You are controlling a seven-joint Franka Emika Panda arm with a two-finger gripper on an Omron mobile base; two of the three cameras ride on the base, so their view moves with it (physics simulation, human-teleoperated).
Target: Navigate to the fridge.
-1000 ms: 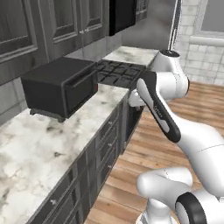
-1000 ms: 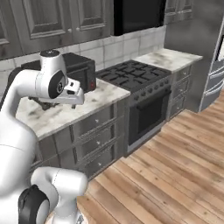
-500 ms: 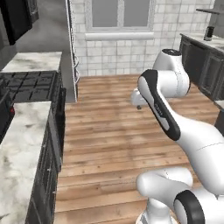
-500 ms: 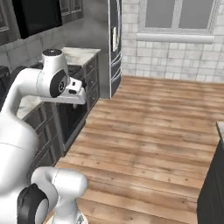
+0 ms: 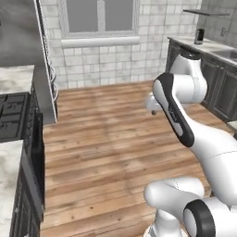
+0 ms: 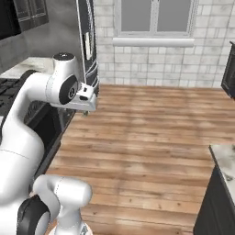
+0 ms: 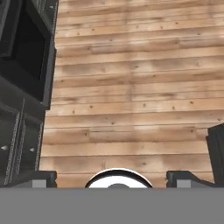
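I see the fridge (image 5: 32, 60) at upper left, its grey side running back to the tiled wall (image 5: 139, 60). The black stove (image 5: 14, 115) sits just before it, marble counter (image 5: 9, 194) nearer me. A window (image 5: 99, 18) tops the wall. Wood floor (image 5: 102, 152) spans the middle. At right, dark cabinets (image 5: 217, 88) carry a black can (image 5: 199, 35). My arm (image 5: 180, 106) crosses the right half.

illumination is even and diffuse, with no single visible source. the wood floor (image 5: 106, 139) carries a soft pale sheen and only faint shadows. the fridge (image 6: 87, 41) side and dark cabinets (image 7: 22, 87) render dim. all views are low-resolution and slightly soft, without edge distortion.
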